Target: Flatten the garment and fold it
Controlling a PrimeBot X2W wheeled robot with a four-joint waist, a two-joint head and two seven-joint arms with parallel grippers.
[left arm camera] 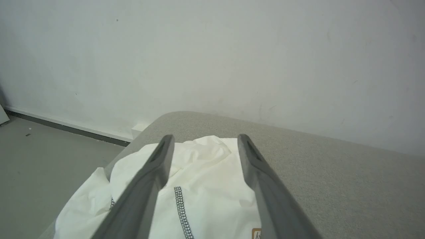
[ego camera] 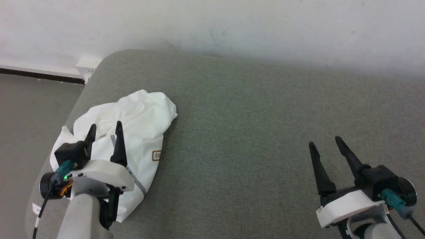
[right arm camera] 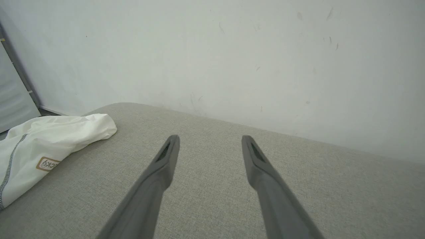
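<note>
A small brown-edged label (right arm camera: 48, 163) is seen on the white garment (right arm camera: 63, 132); letters like "CK" are made out on it, the rest cannot be read.

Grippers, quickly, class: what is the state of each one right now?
Left gripper: open, over the garment, holding nothing.
Right gripper: open, holding nothing.

garment (ego camera: 139, 119) on table (ego camera: 252, 132) near its left end, wall (ego camera: 232, 23) behind

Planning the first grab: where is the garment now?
In the head view the garment lies crumpled at the left end of the grey surface, beneath the left gripper.
</note>
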